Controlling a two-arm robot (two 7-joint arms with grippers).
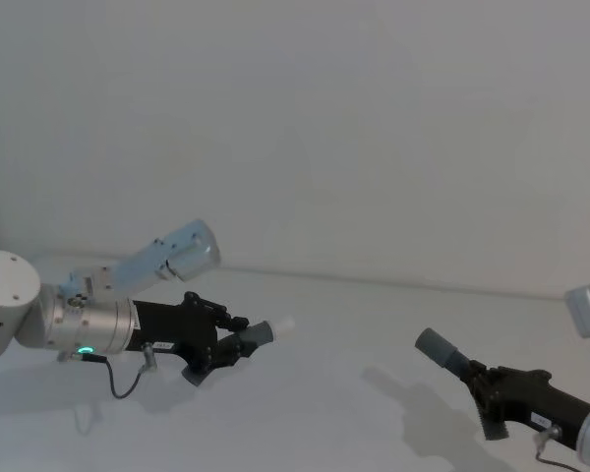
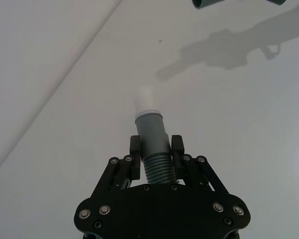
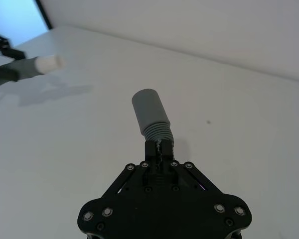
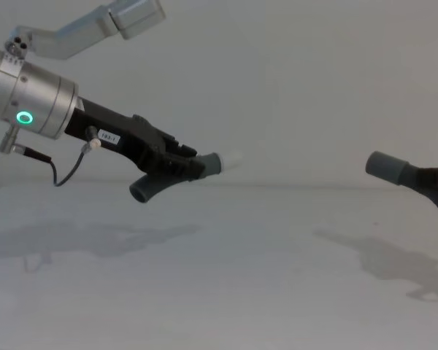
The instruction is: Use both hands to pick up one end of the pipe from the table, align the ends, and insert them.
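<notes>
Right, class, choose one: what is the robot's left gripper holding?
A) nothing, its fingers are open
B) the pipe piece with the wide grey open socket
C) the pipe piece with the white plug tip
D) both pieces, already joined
C: the left gripper is shut on the white-tipped pipe piece, while the right gripper holds the socket piece, and the two ends are apart.
</notes>
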